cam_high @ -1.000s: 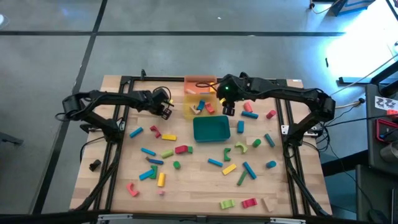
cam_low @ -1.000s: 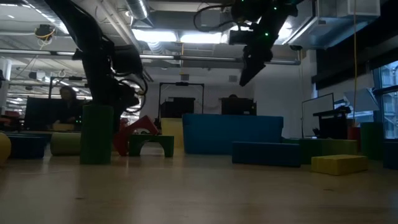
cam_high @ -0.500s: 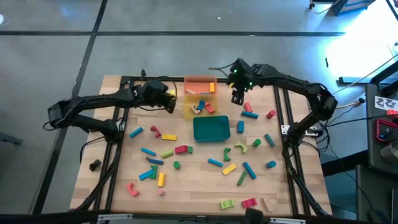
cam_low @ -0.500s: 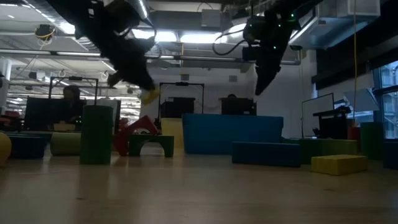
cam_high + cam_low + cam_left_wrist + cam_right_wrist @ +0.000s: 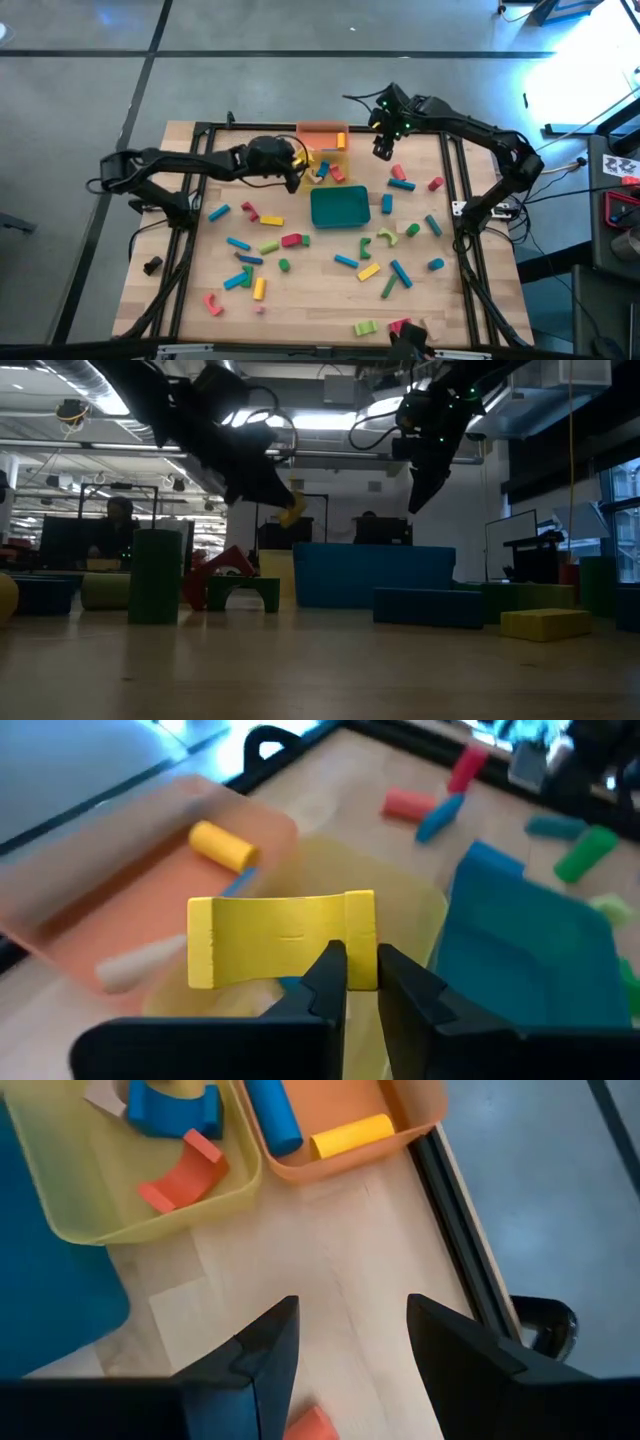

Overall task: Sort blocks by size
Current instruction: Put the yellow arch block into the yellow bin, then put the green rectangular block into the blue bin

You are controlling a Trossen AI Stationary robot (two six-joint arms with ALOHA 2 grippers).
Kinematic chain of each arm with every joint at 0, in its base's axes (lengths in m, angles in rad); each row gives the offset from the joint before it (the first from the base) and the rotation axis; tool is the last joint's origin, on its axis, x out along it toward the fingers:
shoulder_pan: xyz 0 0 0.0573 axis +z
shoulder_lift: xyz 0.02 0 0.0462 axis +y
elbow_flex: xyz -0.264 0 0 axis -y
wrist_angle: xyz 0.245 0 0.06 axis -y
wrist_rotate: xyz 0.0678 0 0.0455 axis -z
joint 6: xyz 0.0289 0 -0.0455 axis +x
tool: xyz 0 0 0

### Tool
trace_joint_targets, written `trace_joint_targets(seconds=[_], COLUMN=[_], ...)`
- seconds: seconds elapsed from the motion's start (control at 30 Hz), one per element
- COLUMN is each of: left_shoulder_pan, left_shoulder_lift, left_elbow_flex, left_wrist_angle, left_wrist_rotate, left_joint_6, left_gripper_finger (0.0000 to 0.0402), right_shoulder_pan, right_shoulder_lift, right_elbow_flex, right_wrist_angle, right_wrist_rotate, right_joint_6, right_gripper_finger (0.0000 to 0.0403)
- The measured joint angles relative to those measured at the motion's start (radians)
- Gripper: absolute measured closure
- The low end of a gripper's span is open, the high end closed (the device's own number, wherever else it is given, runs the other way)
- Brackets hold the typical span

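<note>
The left gripper (image 5: pixel 360 982) hangs above the yellow tray (image 5: pixel 308 178), its fingers (image 5: pixel 325 980) pinched tight on a yellow arch block (image 5: pixel 283 940). The right gripper (image 5: pixel 382 150) hovers over bare desk (image 5: pixel 300 290) beside the orange tray (image 5: pixel 322 130), fingers spread, holding nothing.

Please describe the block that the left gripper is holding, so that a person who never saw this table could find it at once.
Start at the teal tray in the middle of the table, then go to the yellow tray just behind it. Above that tray hangs the left gripper, shut on the yellow block. It is flat and arch-shaped, and unlike every other block it is in the air, not lying down.
</note>
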Motion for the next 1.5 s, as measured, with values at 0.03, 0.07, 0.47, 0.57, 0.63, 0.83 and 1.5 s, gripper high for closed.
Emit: trace_joint_targets(seconds=[0.03, 0.07, 0.47, 0.57, 0.63, 0.83, 1.5], left_shoulder_pan=[-0.003, -0.002, 0.106, 0.166, 0.203, 0.281, 0.384], left_shoulder_lift=[0.009, 0.017, -0.107, -0.15, -0.158, -0.137, 0.069], left_elbow_flex=[0.0, 0.0, 0.012, 0.014, 0.014, 0.012, 0.011], left_wrist_angle=[-0.002, -0.006, -0.177, -0.3, -0.381, -0.571, -0.547], left_wrist_rotate=[0.001, 0.002, -0.022, -0.024, -0.024, -0.023, -0.019], left_joint_6=[0.007, 0.014, 0.268, 0.349, 0.413, 0.644, 0.969], left_gripper_finger=[0.0359, 0.0349, 0.025, 0.0252, 0.0256, 0.0263, 0.0263], right_shoulder_pan=[0.0, 0.0, 0.0, 0.0, 0.0, 0.0, 0.0], right_shoulder_lift=[0.0, 0.0, 0.0, 0.0, 0.0, 0.0, 0.0], right_elbow_flex=[0.0, 0.0, 0.0, 0.0, 0.0, 0.0, -0.001], right_wrist_angle=[0.0, 0.0, -0.001, -0.001, -0.001, -0.001, 0.0], right_wrist_rotate=[-0.005, -0.01, -0.046, -0.068, -0.091, -0.145, -0.158], right_joint_6=[0.0, 0.0, 0.027, 0.029, 0.03, 0.031, 0.03], right_gripper_finger=[0.0217, 0.0217, 0.0217, 0.0217, 0.0217, 0.0217, 0.0217])
